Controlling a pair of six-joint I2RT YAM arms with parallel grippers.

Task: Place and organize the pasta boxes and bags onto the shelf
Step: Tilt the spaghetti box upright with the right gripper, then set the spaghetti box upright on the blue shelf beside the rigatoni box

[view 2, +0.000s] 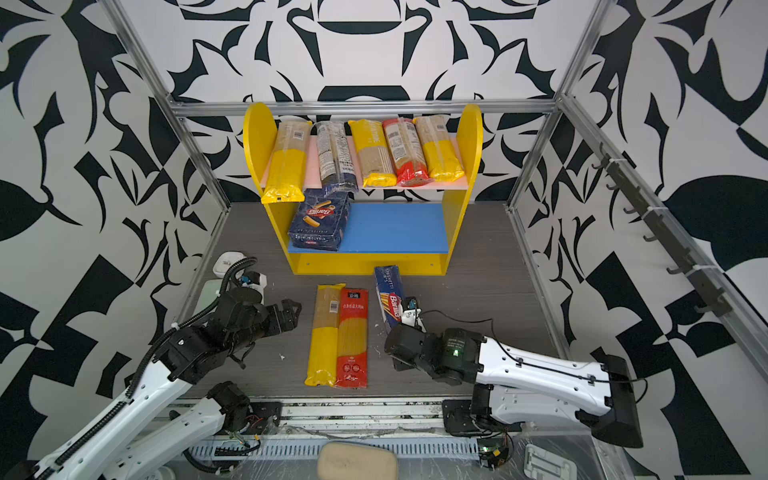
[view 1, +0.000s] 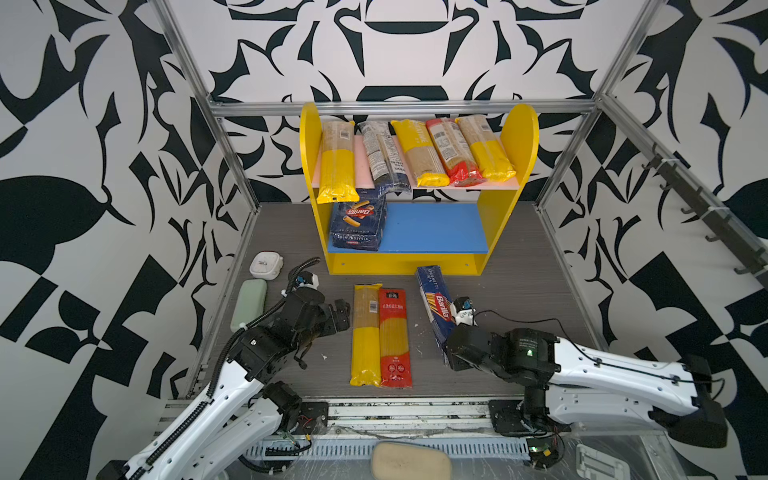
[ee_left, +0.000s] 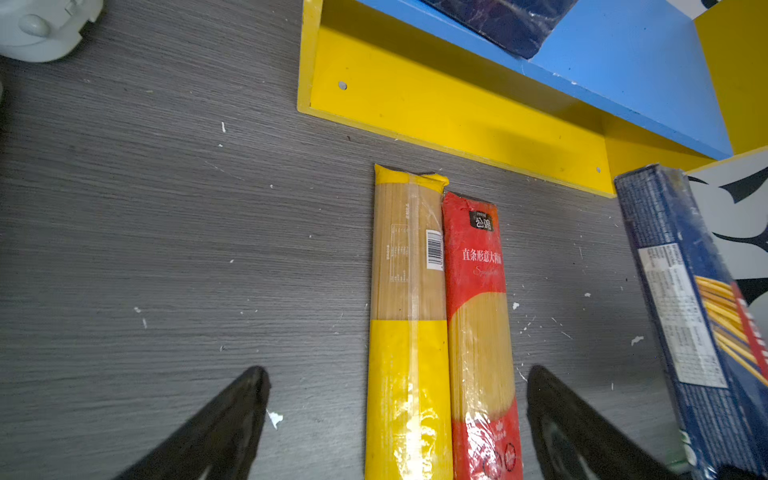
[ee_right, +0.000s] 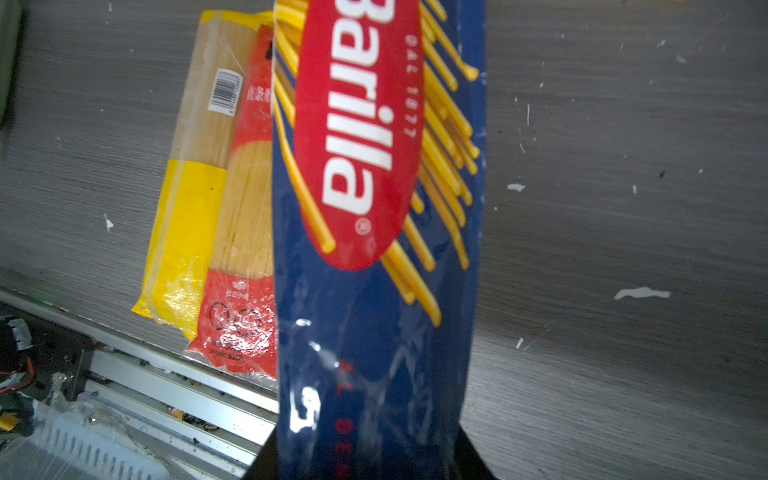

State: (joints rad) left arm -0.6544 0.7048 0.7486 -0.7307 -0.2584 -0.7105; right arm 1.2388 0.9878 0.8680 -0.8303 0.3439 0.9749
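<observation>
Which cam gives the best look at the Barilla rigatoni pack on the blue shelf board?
Both top views: nearly the whole rigatoni pack shows, lying at the left end of the blue board. Left wrist catches only a dark corner; right wrist misses it.

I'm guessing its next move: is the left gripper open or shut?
Open: the left gripper has its jaws wide apart, holding nothing.

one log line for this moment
left gripper open, empty | right gripper shut on spaghetti box | table: yellow bag, red bag | shelf: five bags top, rigatoni block bottom
</observation>
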